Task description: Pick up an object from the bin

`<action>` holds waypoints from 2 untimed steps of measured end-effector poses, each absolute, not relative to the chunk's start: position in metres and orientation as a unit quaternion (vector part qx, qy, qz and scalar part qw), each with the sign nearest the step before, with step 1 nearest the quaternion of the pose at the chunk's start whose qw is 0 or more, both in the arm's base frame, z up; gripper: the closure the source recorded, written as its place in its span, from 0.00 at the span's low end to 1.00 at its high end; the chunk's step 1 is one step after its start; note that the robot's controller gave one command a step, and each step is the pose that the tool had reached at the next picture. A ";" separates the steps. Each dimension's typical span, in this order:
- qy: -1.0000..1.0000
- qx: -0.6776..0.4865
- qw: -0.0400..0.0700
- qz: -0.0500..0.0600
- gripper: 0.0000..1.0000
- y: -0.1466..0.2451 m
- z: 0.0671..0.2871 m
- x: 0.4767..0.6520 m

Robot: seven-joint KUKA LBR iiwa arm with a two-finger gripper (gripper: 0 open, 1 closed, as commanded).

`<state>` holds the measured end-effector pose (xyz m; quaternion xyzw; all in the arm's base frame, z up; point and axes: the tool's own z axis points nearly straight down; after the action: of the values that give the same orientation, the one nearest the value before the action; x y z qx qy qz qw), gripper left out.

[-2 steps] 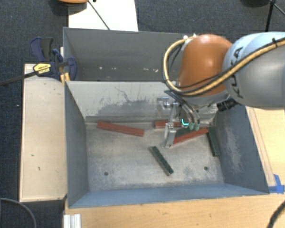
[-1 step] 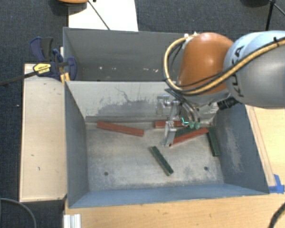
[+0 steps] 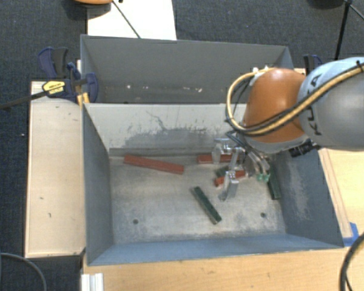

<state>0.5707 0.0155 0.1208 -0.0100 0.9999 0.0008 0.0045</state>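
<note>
Presently the gripper sits low, right of centre frame, over a small red block. Whether it is open or closed cannot be told. Advise straight descent, clear of the green bar just lower left.

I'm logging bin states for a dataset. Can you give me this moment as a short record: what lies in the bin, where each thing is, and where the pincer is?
container: grey metal bin
pincer: low over the bin floor, right of centre
pincer state: cannot tell
nearest thing: dark green stick, lying diagonally on the floor just beside the pincer, towards the front
back left: long red-brown stick, lying flat near the back wall
back centre: short red-brown piece, beside the arm
right side: second green stick, by the right wall
</note>
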 end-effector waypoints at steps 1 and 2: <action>1.000 0.027 0.000 -0.002 0.00 -0.004 0.078 0.569; 1.000 0.020 0.003 0.000 1.00 -0.053 0.080 0.578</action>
<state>0.5783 -0.0525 0.0798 0.0204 0.9998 -0.0002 0.0027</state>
